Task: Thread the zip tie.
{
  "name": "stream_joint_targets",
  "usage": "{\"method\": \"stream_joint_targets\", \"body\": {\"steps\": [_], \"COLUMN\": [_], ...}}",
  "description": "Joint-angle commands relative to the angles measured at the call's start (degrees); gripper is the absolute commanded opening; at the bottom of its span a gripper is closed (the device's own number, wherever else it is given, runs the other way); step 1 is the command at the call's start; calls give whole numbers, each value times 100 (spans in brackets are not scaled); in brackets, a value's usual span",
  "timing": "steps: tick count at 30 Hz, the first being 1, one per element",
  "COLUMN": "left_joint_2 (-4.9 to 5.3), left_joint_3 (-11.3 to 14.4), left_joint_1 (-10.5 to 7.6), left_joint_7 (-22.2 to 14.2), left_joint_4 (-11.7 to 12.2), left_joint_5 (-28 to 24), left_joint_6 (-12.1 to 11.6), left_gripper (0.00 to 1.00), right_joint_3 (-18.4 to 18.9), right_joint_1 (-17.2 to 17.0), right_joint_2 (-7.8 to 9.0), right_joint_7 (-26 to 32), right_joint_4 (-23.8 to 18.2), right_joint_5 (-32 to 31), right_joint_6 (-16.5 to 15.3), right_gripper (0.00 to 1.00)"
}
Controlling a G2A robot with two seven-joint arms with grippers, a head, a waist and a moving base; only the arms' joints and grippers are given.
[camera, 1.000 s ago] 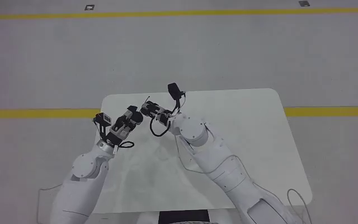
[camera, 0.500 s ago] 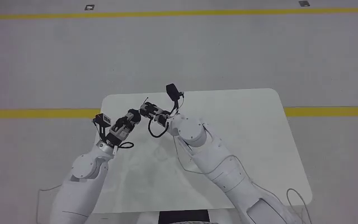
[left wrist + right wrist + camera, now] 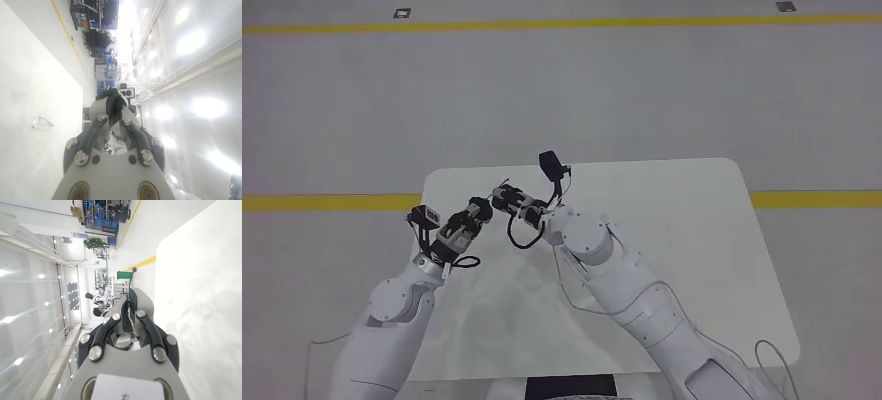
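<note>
My two grippers meet tip to tip above the back left part of the white table (image 3: 672, 230). The right gripper (image 3: 500, 196) (image 3: 129, 298) is shut on a thin black zip tie (image 3: 130, 285). The tie sticks straight out past its fingertips and ends in a small dark head (image 3: 134, 269). The left gripper (image 3: 480, 207) (image 3: 113, 98) has its black pads pressed together, and I cannot make out anything between them. In the left wrist view the other arm's dark fingertips (image 3: 105, 94) sit right at its tip.
A few thin dark zip ties lie on the table below the right arm. The table's rounded back left corner (image 3: 432, 180) is close by. Bare tabletop stretches to the right (image 3: 702, 260).
The right gripper has shifted slightly left, closing the small gap to the left gripper. The left arm has barely moved.
</note>
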Motion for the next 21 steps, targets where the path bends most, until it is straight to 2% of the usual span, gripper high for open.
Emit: {"method": "stream_joint_targets", "body": {"steps": [1, 5, 8, 12, 16, 19, 21], "left_joint_2": [9, 44, 81, 149, 242, 312, 312], "left_joint_3": [-42, -189, -361, -627, -979, -1132, -1132], "left_joint_1": [27, 71, 85, 96, 72, 32, 32], "left_joint_7": [-65, -412, -665, -1241, -1911, -2531, -2531], "left_joint_4": [-31, -58, -37, 4, 109, 173, 173], "left_joint_5": [-45, -180, -250, -434, -459, -416, -416], "left_joint_6": [5, 41, 102, 357, 645, 937, 937], "left_gripper": [0, 0, 0, 0, 0, 0, 0], "right_joint_3": [47, 232, 464, 729, 889, 892, 892], "right_joint_1": [-27, -116, -157, -137, 59, 76, 76], "right_joint_2": [20, 80, 139, 218, 289, 291, 291], "right_joint_7": [41, 226, 574, 1242, 2112, 2161, 2161], "right_joint_4": [-55, -167, -176, -75, 281, 316, 316], "right_joint_5": [-16, 50, 273, 615, 935, 960, 960], "right_joint_6": [-20, -123, -344, -641, -985, -982, -982], "right_gripper": [100, 100, 100, 100, 100, 100, 100]}}
